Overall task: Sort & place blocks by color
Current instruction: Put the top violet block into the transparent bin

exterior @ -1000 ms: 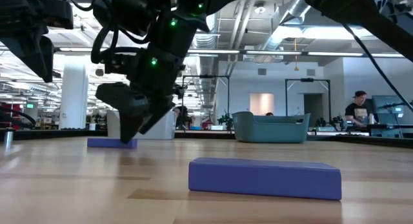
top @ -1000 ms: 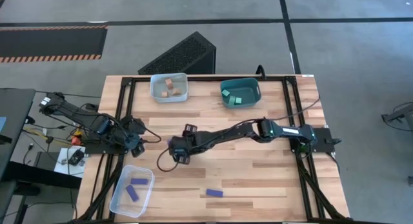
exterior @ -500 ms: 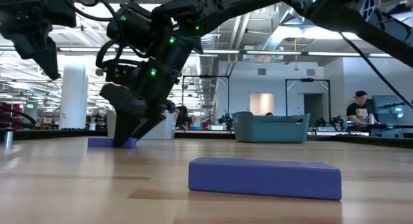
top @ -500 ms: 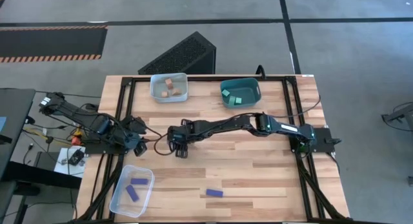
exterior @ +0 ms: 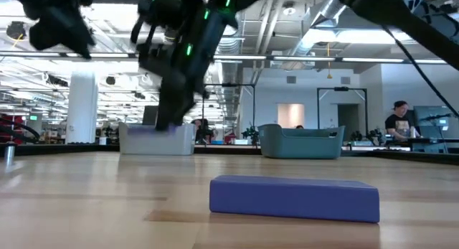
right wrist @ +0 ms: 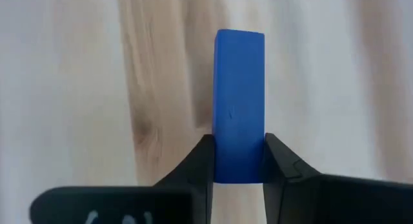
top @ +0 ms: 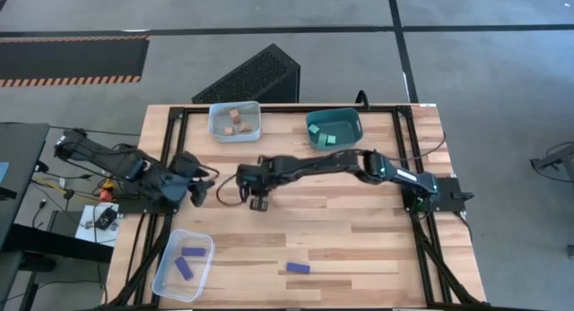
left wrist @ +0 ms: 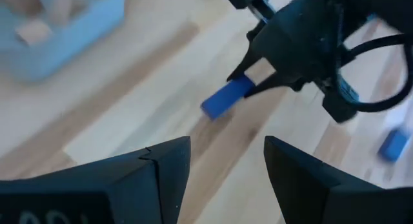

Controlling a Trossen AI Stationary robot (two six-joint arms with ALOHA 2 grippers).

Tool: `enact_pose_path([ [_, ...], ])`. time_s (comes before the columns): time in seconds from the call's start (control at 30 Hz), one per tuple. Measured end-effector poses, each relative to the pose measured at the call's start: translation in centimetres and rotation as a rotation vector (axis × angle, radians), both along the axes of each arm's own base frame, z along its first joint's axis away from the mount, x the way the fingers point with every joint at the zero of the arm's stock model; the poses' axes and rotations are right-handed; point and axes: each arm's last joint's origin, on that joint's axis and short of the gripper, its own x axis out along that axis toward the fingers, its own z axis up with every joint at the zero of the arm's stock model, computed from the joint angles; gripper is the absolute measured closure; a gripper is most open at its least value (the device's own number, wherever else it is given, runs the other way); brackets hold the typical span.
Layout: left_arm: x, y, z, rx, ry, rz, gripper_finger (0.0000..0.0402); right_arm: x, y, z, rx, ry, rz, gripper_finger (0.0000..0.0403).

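My right gripper (right wrist: 239, 145) is shut on a dark blue bar (right wrist: 239, 101) above the table's middle left, and the high view shows this gripper (top: 256, 200) there too. My left gripper (left wrist: 227, 156) stands open beside it, nearer the table's left edge (top: 198, 191), and looks at the held bar (left wrist: 226, 99). A second blue bar (top: 298, 268) lies flat near the front edge (exterior: 294, 197). Two blue bars lie in the clear bin (top: 184, 262) at the front left. My right gripper pinches the bar's two long sides at its near end (right wrist: 239, 161) between its two fingers (right wrist: 201, 162). The fingers slant down from above and lie along the bar, which sticks out past their tips. The bar hangs clear of the table.
At the far edge stand a clear bin (top: 235, 122) with tan cubes and a teal bin (top: 334, 129) with teal cubes. A black frame (top: 269, 108) runs around the tabletop. Bare wood lies between the arms and the front edge.
My right gripper has taken hold of the blue bar that lay on the table and lifted it clear, rising and shifting a little toward the far edge. My left gripper has risen slightly and rolled.
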Motion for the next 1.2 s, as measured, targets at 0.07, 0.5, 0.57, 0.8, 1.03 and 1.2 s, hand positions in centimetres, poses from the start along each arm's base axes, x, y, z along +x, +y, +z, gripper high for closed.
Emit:
enact_pose_path([
  [0.07,-0.3,0.3,1.0,0.011,-0.058,0.03,0.0219,-0.4,-0.7,2.2,-0.014,-0.034,0.011,0.0324],
  [0.5,-0.8,0.6,2.5,-0.144,-0.247,0.121,0.0219,-1.3,0.9,7.8,0.016,-0.195,0.088,0.0324],
  [0.57,-0.8,0.6,2.5,-0.13,-0.255,0.13,0.0219,-1.5,2.3,8.3,0.024,-0.208,0.118,0.0324],
  [0.8,-0.7,0.6,2.9,-0.073,-0.304,0.153,0.0219,-2.7,3.6,-1.3,0.156,-0.131,0.005,0.0324],
  [1.03,-0.4,0.5,2.7,-0.057,-0.289,0.151,0.0219,-8.4,6.1,-1.5,0.326,-0.307,-0.142,0.0324],
  [1.2,1.4,0.5,2.6,0.017,-0.258,0.124,0.0219,-12.4,5.1,4.4,0.165,-0.371,-0.188,0.0324],
])
